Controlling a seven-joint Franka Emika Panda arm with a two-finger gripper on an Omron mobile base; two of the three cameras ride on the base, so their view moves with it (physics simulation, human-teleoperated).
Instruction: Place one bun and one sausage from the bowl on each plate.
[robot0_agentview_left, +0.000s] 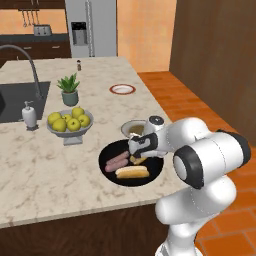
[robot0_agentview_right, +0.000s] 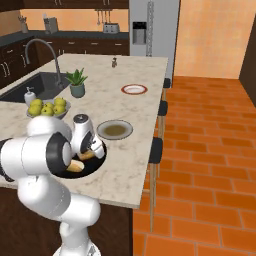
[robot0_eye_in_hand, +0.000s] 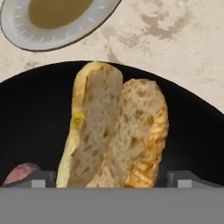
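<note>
Hand view shows the gripper (robot0_eye_in_hand: 113, 179) wide, a fingertip (robot0_eye_in_hand: 39, 178) on each side of a bun (robot0_eye_in_hand: 116, 131), not pressing it. This bun lies split side up in the bowl (robot0_eye_in_hand: 30, 113), long axis from 6 to 12 o'clock; its near end is cut off. At 8 o'clock only the tip of a sausage (robot0_eye_in_hand: 19, 173) is seen. In the left base view the hand hides most of this bun; a second bun (robot0_agentview_left: 132, 172) lies from 9 to 3 o'clock, with two sausages (robot0_agentview_left: 116, 161) beside it. Farther, the grey plate (robot0_agentview_right: 115, 129) is at 1 o'clock of the bowl, the red-rimmed plate (robot0_agentview_right: 134, 89) beyond.
</note>
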